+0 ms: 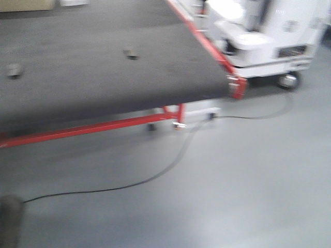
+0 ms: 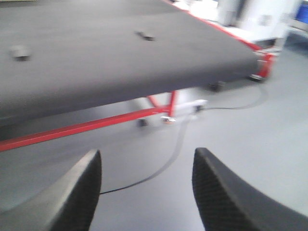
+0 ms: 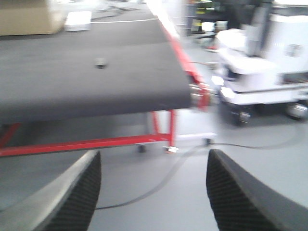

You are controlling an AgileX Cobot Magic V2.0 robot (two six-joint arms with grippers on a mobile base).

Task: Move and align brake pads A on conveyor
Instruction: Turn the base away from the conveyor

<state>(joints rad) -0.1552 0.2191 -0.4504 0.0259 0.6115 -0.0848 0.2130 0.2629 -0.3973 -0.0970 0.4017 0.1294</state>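
Pretty blurry all round. Both grippers hang over the floor (image 1: 243, 186) in front of the conveyor (image 1: 103, 82), touching nothing. Left gripper (image 2: 147, 192) has its jaws spread wide with nothing between them, and the right gripper (image 3: 151, 192) is the same, wide and empty. On the conveyor I can make out one pad (image 1: 14, 70) by the left edge of the front view and a second pad (image 1: 131, 52) further back toward the middle, well apart. Which way they're turned, can't tell, too smeared. A black cable (image 1: 155, 175) snakes across the floor below the red frame (image 1: 93, 126), and a white cart (image 1: 258, 41) sits just past the conveyor's right corner.
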